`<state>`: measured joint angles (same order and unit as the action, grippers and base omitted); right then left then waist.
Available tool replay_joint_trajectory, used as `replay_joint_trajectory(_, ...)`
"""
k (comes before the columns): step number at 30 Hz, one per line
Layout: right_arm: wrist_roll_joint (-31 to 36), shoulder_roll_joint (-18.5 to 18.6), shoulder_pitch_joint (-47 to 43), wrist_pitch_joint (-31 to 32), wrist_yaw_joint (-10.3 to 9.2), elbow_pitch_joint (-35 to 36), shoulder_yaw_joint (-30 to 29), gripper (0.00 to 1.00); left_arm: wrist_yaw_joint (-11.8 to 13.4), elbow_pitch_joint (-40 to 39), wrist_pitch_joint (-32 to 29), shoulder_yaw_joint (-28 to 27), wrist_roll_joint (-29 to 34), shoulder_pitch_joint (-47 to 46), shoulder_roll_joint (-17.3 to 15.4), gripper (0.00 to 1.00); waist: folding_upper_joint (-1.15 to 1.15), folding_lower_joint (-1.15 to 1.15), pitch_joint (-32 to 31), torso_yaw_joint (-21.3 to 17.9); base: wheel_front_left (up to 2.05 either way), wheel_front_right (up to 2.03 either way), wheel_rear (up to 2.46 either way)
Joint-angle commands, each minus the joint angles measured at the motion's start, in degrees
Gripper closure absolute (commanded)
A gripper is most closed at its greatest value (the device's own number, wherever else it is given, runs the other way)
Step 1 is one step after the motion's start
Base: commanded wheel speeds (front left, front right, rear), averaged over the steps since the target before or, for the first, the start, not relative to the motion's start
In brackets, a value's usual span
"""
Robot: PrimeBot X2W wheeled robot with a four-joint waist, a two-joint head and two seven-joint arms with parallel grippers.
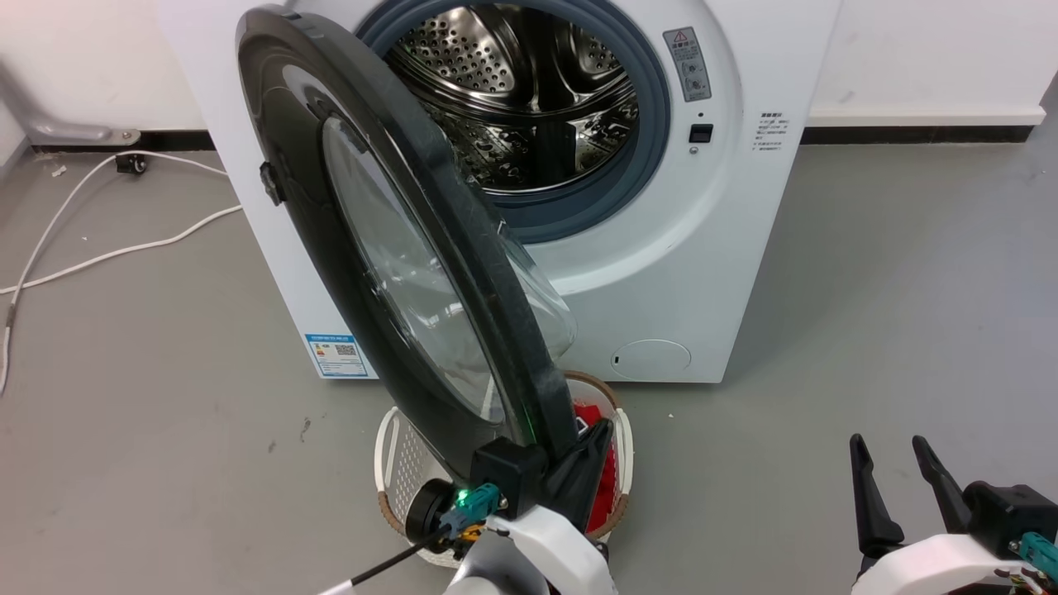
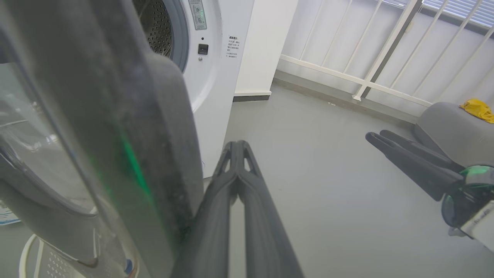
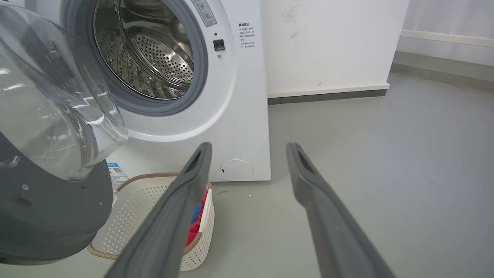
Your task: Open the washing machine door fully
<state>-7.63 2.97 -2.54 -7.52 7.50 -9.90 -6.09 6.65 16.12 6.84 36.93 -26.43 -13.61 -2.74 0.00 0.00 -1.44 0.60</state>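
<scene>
Washing machine door (image 1: 397,248): glossy black ring, bulging clear glass, swung about halfway out from the washing machine (image 1: 702,248), drum exposed; my left jaws closed together, gripping nothing, fingers (image 2: 220,193) against the door's lower rim; my right jaws spread, empty, above the floor (image 1: 868,330).

A warning triangle (image 1: 680,36) heads the grey sticker (image 1: 688,66) on the washing machine (image 1: 727,248); print unreadable
</scene>
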Motion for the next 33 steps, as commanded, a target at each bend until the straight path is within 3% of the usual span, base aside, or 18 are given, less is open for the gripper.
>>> replay_joint_trajectory(1,-0.3,-0.2,0.1,0.0,-0.01,-0.2,-0.1,0.00,2.1,0.5,0.1,-2.1,0.4,0.9,-2.9,1.00,0.00,0.00,0.0,0.4,0.00,0.00,0.00)
replay_joint_trajectory(10,0.1,-0.2,-0.2,0.1,-0.02,-0.3,-0.5,0.00,4.3,-5.2,1.0,-1.9,1.6,3.7,-4.7,1.00,0.00,0.00,0.3,3.8,0.00,0.00,0.00)
replay_joint_trajectory(18,-0.1,-0.2,-0.9,0.2,-0.02,-0.1,-0.4,0.00,5.0,-9.1,1.7,0.6,2.5,6.2,-3.8,1.00,0.00,0.00,0.5,8.2,0.00,0.00,0.00)
replay_joint_trajectory(33,0.4,-0.1,-0.5,-0.2,-0.02,1.3,-1.6,0.00,8.0,-12.7,3.6,-3.8,0.4,8.8,-6.3,1.00,0.00,0.00,1.2,19.0,0.00,0.00,0.00)
